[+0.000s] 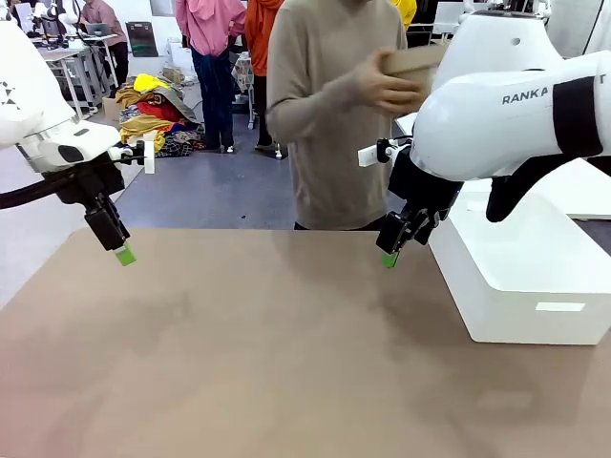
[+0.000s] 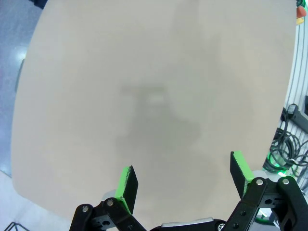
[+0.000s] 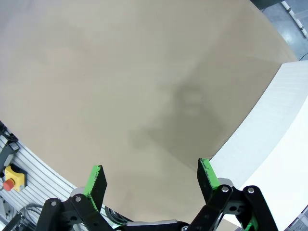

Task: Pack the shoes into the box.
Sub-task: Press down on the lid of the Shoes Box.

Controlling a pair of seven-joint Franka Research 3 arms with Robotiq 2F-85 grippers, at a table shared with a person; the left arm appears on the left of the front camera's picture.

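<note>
I see the left gripper (image 2: 180, 180) and right gripper (image 3: 150, 178) hanging with green-padded fingers spread wide, holding nothing, over the matte tan table (image 1: 239, 353). At twelve o'clock the person's hand (image 1: 387, 88) carries the flat tan cardboard box (image 1: 412, 63). A smooth white bin (image 1: 520, 277) sits at three o'clock.

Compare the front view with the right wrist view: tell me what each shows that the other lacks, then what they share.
Front only: a person at the far side holding a tan box up in one hand, and the left claw hanging open above the table. Right wrist only: a yellow case with a red button past the table edge. Both: the tan table, the white box and the open right claw.
</note>
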